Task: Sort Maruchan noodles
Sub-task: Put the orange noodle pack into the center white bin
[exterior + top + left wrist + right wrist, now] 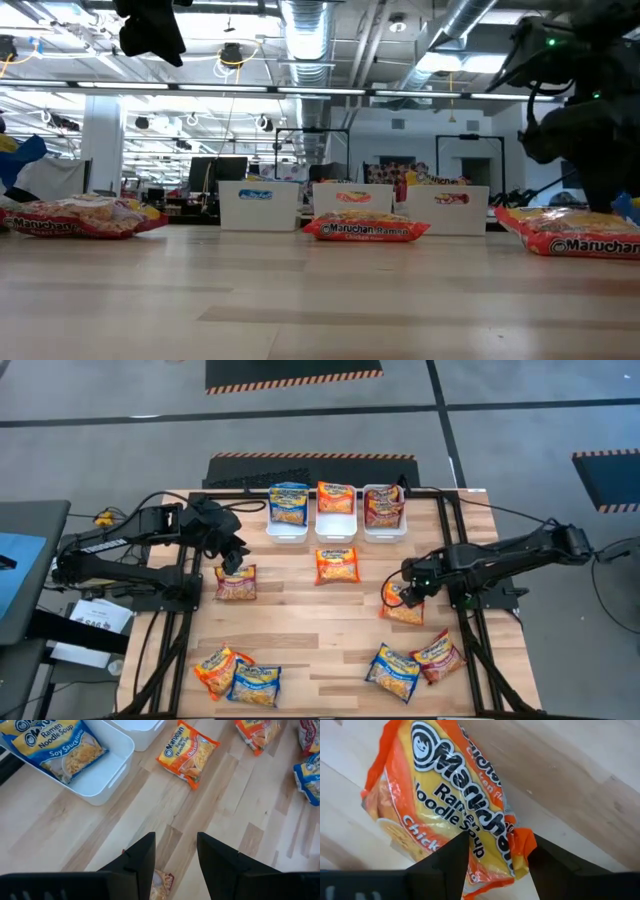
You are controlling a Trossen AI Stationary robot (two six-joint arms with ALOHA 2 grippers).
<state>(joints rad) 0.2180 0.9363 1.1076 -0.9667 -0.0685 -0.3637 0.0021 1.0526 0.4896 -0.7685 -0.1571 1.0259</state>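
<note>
My right pincer [495,852] is closing around the orange chicken noodle packet [445,800] on the surface [320,630]; my left pincer [175,857] hangs open, holding nothing

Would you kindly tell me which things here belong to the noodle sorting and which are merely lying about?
Belonging to the job:
- crinkly plastic Maruchan ramen packets, e.g. the orange chicken one mid-table
- orange packet between the right pincer fingers
- three white rectangular trays, each holding a packet

Lying about:
- papers beside the wooden table
- yellow-black striped floor mats
</note>
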